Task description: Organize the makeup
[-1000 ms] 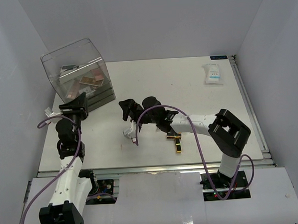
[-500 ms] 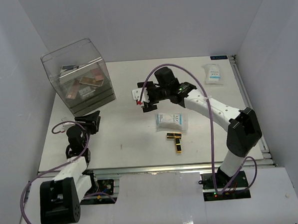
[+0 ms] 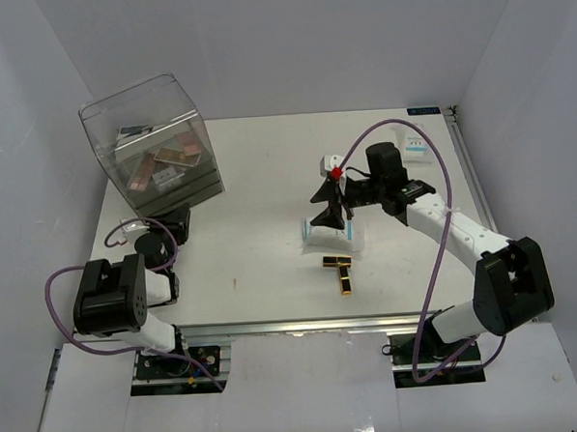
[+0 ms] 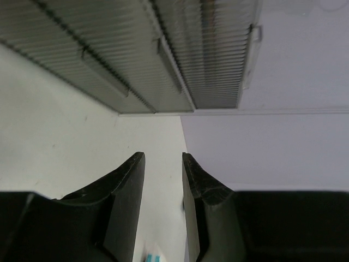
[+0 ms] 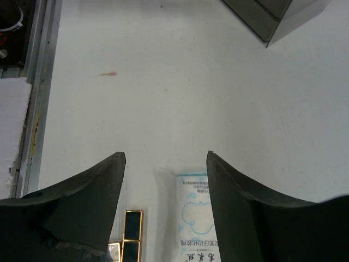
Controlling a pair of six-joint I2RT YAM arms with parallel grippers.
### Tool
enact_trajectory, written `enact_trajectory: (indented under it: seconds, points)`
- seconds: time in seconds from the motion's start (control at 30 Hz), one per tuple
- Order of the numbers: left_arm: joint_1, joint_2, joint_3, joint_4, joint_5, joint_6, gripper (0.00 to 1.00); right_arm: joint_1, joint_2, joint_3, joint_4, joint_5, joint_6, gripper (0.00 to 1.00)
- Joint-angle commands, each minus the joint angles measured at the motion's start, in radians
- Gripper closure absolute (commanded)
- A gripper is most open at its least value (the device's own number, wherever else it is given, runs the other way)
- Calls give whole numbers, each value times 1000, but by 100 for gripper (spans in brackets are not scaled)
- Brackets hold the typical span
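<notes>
A white-blue sachet (image 3: 336,239) lies mid-table; my right gripper (image 3: 329,210) hovers high above it, open and empty. In the right wrist view the gripper (image 5: 164,154) straddles the sachet (image 5: 197,218), with black-and-gold lipstick tubes (image 5: 126,240) at its left. The tubes (image 3: 342,271) lie crossed in front of the sachet. A second sachet (image 3: 418,143) lies at the far right, partly behind the right arm. Pink-brown palettes (image 3: 169,159) sit inside the clear box (image 3: 158,126). My left gripper (image 3: 179,222) is low by the box's front, slightly open and empty (image 4: 162,155).
The clear box stands tilted at the far left corner; its drawer fronts fill the top of the left wrist view, and its corner (image 5: 272,13) shows in the right wrist view. White walls enclose the table. A metal rail (image 5: 41,82) runs along the near edge.
My right gripper has swung from the table's left middle across to the right, over the sachet, which now lies uncovered. My left arm has folded down and back toward its base.
</notes>
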Motion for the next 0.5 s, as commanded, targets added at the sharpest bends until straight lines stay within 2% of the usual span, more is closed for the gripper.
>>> enact_trajectory:
  seconds: [0.0,0.47]
  points:
    - [2,54,64,170,-52,20,56,-71,-31,-15,101,-83,94,33]
    - [5,214,180,181,-82,9,58,-158,-36,-46,116,-155,117,33]
